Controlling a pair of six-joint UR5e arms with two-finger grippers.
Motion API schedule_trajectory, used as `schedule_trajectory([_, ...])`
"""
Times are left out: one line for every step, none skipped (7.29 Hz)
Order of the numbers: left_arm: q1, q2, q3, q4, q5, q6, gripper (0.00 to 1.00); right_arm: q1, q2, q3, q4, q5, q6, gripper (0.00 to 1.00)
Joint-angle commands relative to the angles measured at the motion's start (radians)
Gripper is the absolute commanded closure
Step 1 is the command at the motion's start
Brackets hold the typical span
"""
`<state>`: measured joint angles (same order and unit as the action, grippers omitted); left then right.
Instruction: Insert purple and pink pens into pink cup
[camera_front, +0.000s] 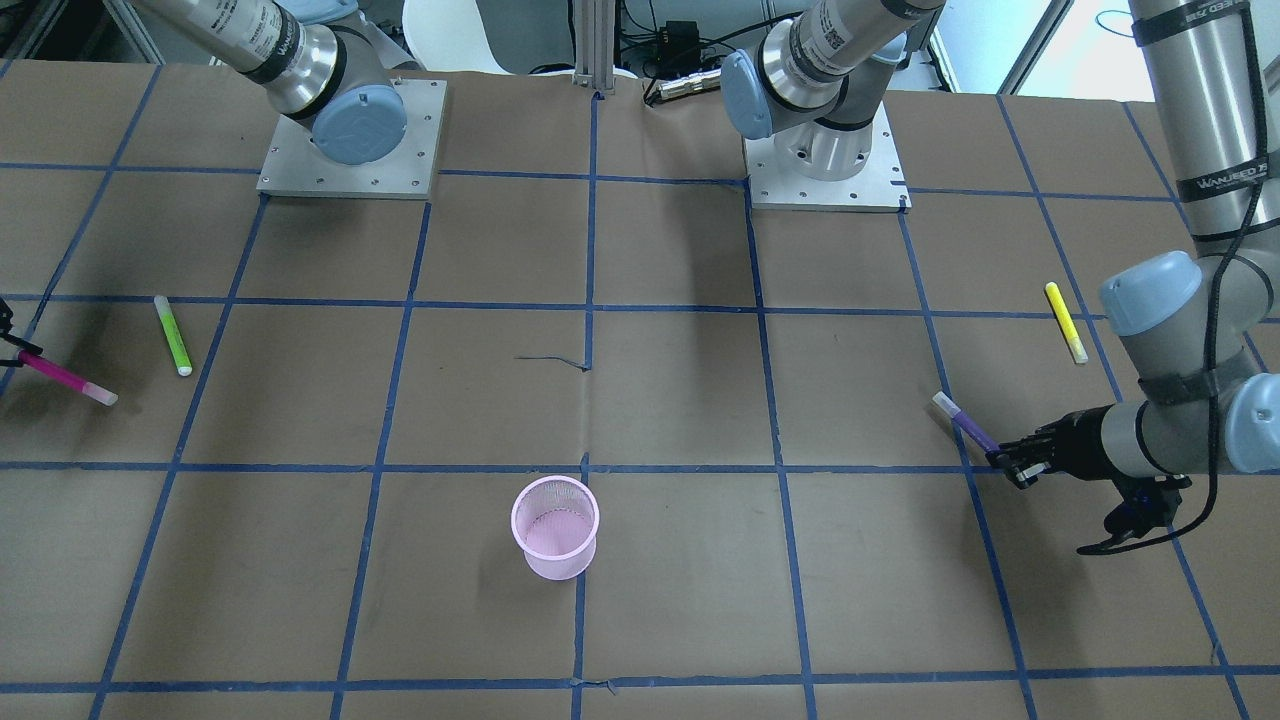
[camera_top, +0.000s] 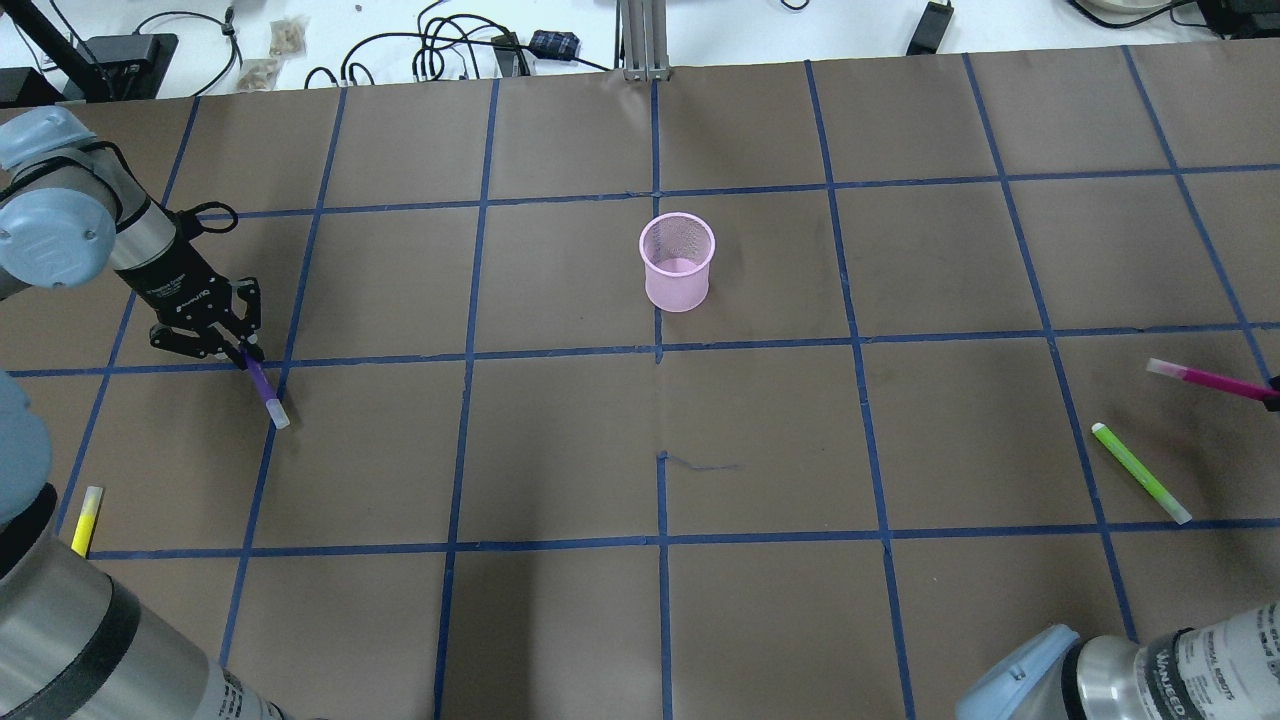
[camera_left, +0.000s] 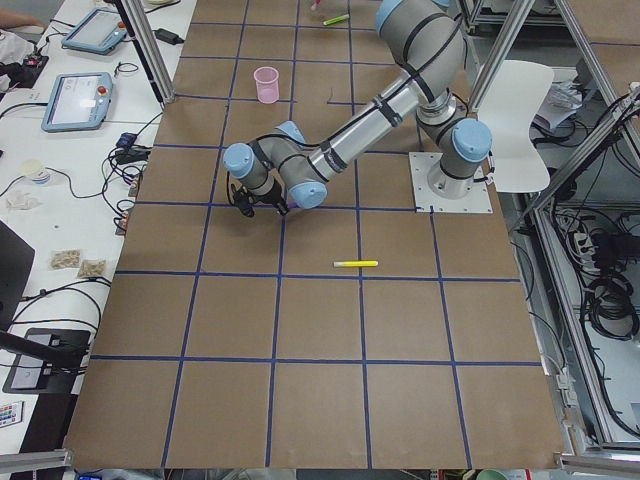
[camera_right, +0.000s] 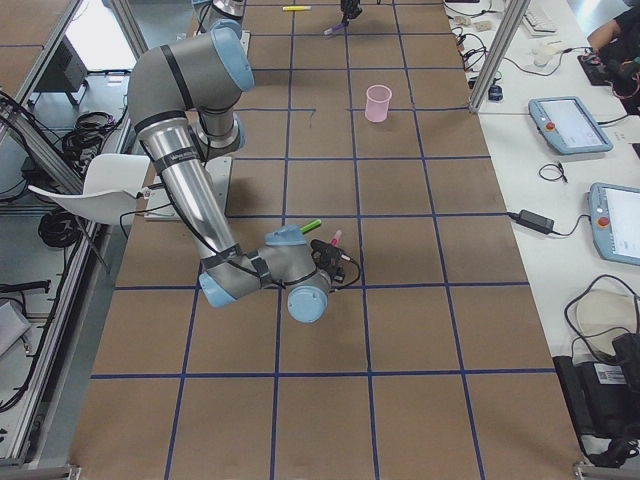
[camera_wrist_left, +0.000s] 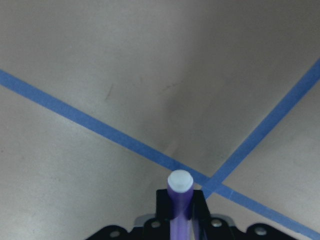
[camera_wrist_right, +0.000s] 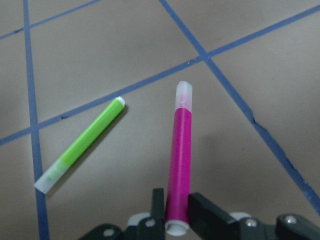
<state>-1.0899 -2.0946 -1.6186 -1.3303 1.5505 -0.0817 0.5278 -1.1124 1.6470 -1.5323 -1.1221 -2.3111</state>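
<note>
Pens are clamped near 1 end: the purple pen (camera_top: 265, 388) by the left gripper (camera_top: 240, 350), the pink pen (camera_wrist_right: 179, 155) by the right gripper (camera_wrist_right: 177, 200). The pink cup (camera_top: 677, 262) is set mid-table, well apart from both. If a tilted tip is caught on its rim, it could be toppled.

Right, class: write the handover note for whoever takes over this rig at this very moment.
Left gripper: jaws shut on the purple pen, at the table's left side.
Right gripper: jaws shut on the pink pen, near the table's right edge.
Cup: upright mid-table, empty.
Green pen and yellow pen lie on the table and are not part of the job.
Done: both pens grasped.
Left: carry each to the cup and drop it in.
</note>
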Motion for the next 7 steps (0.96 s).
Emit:
schedule_trajectory([-0.005, 0.030, -0.001, -0.013, -0.064, -0.003, 1.00, 0.133, -0.175, -0.018, 0.017, -0.007, 0.228, 0.91])
schedule_trajectory([-0.013, 0.047, -0.001, -0.024, -0.066, -0.004, 1.00, 0.214, -0.238, -0.019, 0.015, -0.010, 0.322, 0.91])
schedule_trajectory([-0.018, 0.059, -0.001, -0.027, -0.067, -0.003, 1.00, 0.295, -0.300, -0.018, 0.015, -0.010, 0.504, 0.91])
schedule_trajectory([-0.019, 0.073, -0.003, -0.036, -0.069, -0.001, 1.00, 0.408, -0.350, -0.018, 0.012, -0.010, 0.711, 0.91])
schedule_trajectory([-0.024, 0.088, -0.003, -0.050, -0.073, 0.000, 1.00, 0.532, -0.397, -0.016, -0.012, -0.018, 0.906, 0.92])
schedule_trajectory([-0.034, 0.103, -0.003, -0.067, -0.123, -0.001, 1.00, 0.654, -0.408, -0.010, -0.110, -0.072, 1.100, 0.93])
schedule_trajectory([-0.045, 0.119, -0.003, -0.069, -0.127, 0.000, 1.00, 0.775, -0.405, -0.010, -0.186, -0.152, 1.280, 0.93])
